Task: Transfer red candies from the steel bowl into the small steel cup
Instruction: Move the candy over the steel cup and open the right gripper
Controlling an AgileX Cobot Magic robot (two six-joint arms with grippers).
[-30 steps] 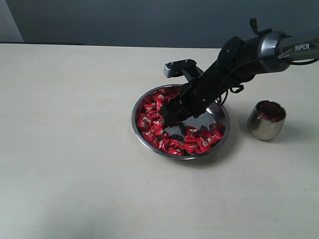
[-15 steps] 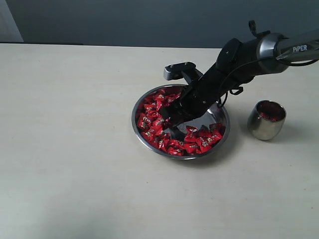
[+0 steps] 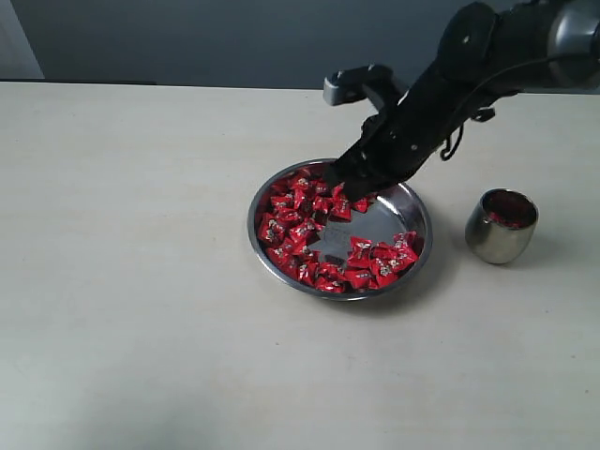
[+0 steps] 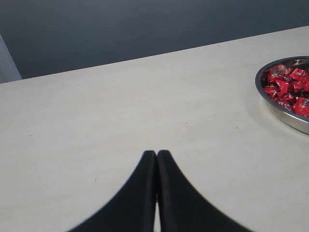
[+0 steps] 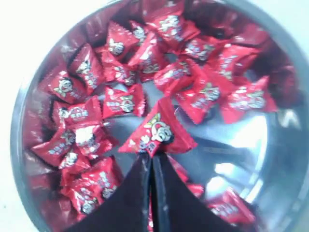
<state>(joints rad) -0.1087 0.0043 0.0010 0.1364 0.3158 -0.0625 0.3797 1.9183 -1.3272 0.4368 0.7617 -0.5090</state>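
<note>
Right gripper [image 5: 150, 157]: the two black fingers are pressed almost together, pinching a red candy [image 5: 157, 131] by the edge of its wrapper. On the right wrist camera I see that piece standing out from the fingertips above the steel bowl [image 5: 24, 164], with a bare, shiny patch of the bottom just beside it. In the exterior view the right arm slants down from the upper right. Its tip is over the far half of the bowl and above the pile.

Red candies [image 3: 298, 230]: most lie in the bowl, banked along its left side and near rim. The right-centre of the bottom is bare.

Small steel cup [image 3: 499, 239]: upright on the table [image 3: 141, 300], to the right of the bowl, near it but not touching. Red shows inside its mouth. I cannot count the pieces.

Left gripper [image 4: 156, 162]: fingers closed flat against each other with nothing between them, over bare tabletop. The bowl sits off to one side, well apart. The fingertips do not touch the surface.
</note>
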